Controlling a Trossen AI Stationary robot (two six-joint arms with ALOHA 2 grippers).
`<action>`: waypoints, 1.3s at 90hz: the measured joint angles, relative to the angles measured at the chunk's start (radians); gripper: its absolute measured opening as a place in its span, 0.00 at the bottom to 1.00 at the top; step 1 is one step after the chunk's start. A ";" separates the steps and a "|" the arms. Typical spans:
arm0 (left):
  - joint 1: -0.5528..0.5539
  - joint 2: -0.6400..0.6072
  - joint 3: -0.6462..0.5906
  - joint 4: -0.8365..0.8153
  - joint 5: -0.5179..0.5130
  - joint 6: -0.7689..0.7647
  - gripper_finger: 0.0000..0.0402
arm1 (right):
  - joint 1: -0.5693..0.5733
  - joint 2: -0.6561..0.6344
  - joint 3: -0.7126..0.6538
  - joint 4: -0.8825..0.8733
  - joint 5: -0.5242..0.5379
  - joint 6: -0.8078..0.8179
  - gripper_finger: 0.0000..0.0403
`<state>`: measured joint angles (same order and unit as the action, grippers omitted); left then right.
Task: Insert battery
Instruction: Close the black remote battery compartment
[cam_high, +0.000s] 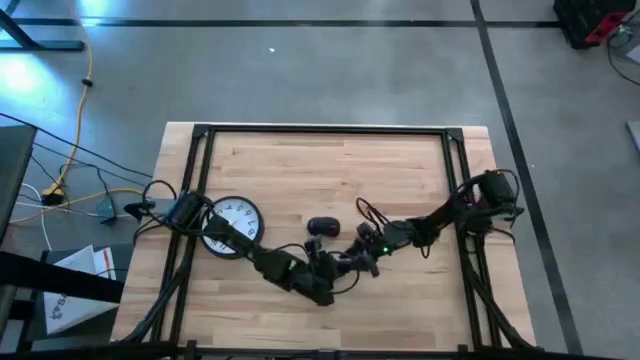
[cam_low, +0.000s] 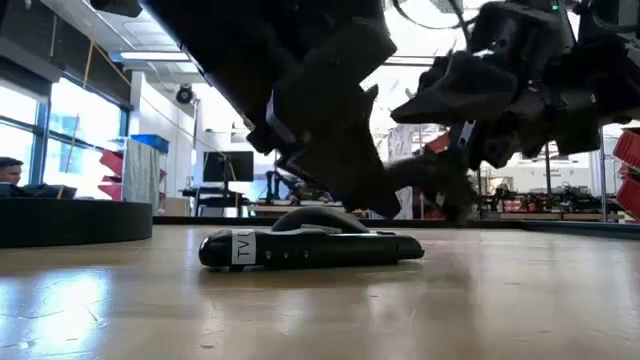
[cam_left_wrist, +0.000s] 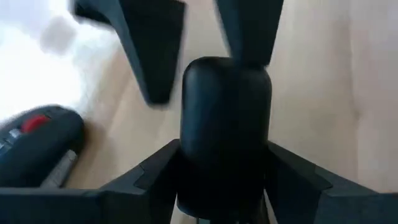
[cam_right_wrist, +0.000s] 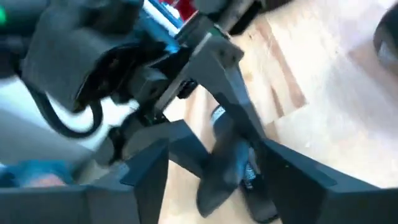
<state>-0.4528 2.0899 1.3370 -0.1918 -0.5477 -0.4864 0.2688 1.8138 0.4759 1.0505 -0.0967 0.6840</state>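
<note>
My left gripper (cam_left_wrist: 224, 150) sits at 6 o'clock from the table's (cam_high: 400, 170) middle. Its fingers are clamped on a dark, round-ended piece (cam_left_wrist: 225, 106), one finger pressed to each side. What the piece is, I cannot tell.

My right gripper (cam_right_wrist: 221, 155) comes in from 2 o'clock and meets it nose to nose. Its fingers (cam_left_wrist: 155, 56) are apart and straddle the far end of the piece, with a gap on at least one side. In the right wrist view a small silvery-blue bit (cam_right_wrist: 217, 115) shows against the piece. It may be the battery, but I cannot tell for sure, and I see no battery plainly anywhere else.

Just beside the held piece a black remote (cam_low: 310, 248) lies flat on the wood. It has a red button at one end and a white "TV" label on its side. Both grippers hang above it in the low view.

At 12 o'clock from my left gripper, near the table's middle, rests a black mouse (cam_high: 322, 227). At 9 o'clock from the mouse a white-faced clock (cam_high: 232, 225) lies face up, partly under my left arm.

Beyond the table, a person (cam_low: 10, 170) shows at the room's far edge.
</note>
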 joint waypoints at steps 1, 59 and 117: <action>0.002 0.000 0.001 -0.008 0.006 -0.006 0.46 | 0.002 -0.008 0.000 -0.014 0.004 -0.017 0.56; 0.086 0.008 0.105 -0.114 0.147 -0.131 0.46 | 0.112 -0.256 0.000 -0.414 0.148 -0.384 0.60; 0.062 0.034 0.103 -0.106 0.124 -0.139 0.46 | 0.181 -0.256 0.000 -0.419 0.349 -0.588 0.60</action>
<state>-0.3908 2.1235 1.4399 -0.2974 -0.4237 -0.6250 0.4500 1.5578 0.4763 0.6315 0.2523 0.0963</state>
